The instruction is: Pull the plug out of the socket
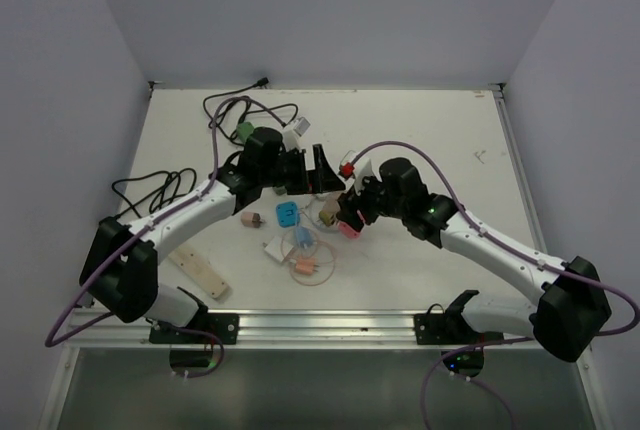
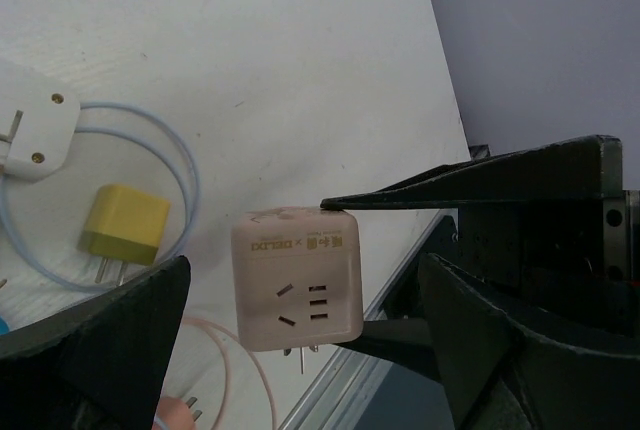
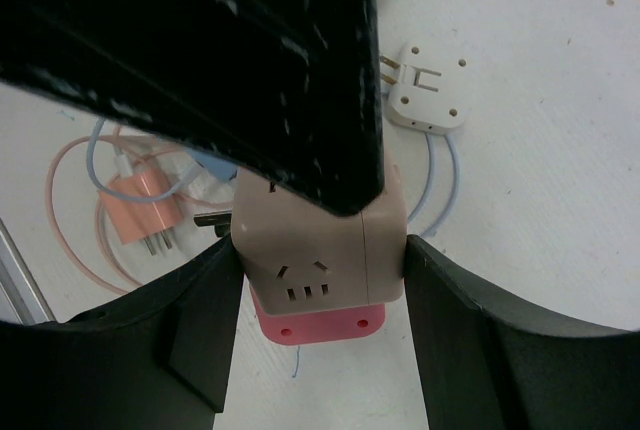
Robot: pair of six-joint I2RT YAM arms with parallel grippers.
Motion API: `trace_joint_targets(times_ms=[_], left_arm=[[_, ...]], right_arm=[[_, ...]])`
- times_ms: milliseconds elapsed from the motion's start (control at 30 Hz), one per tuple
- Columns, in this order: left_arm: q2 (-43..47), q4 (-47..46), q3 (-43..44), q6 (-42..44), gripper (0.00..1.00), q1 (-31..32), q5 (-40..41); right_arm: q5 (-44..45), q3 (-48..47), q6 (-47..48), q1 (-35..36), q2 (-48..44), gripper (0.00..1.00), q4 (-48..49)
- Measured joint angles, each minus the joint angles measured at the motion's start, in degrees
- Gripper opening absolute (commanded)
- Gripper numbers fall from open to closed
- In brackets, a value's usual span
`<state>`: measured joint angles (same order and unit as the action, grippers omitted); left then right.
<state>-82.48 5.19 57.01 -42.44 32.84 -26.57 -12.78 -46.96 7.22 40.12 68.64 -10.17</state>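
Beige socket cube, apparently "DELIXI"-branded, in right gripper

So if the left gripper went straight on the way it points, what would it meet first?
Most likely the beige cube socket that the right gripper grips: it sits centred ahead of the open left gripper. Depth is unclear.
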Motion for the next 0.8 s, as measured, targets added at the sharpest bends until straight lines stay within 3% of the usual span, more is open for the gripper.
trace_joint_targets(times_ms=[300,500,700,800], left_arm=[[-3.8,2.1,0.7,0.0,0.98,1.8,-0.2],[-4.7,3.5,0.7,0.0,0.88,2.5,0.1],[-5.2,3.9,1.3,0.2,0.68,4.1,0.4],[-5.3,4.0,1.4,0.3,0.42,4.5,0.7]], right_arm=[[0.0,-1.2,2.2,1.1,0.5,0.0,1.6],[0.2,-1.4,3.0,2.0,1.2,0.0,1.8],[0.5,-1.4,3.1,2.6,1.6,0.0,2.0],[1.2,-1.4,3.1,2.6,1.6,0.0,2.1]])
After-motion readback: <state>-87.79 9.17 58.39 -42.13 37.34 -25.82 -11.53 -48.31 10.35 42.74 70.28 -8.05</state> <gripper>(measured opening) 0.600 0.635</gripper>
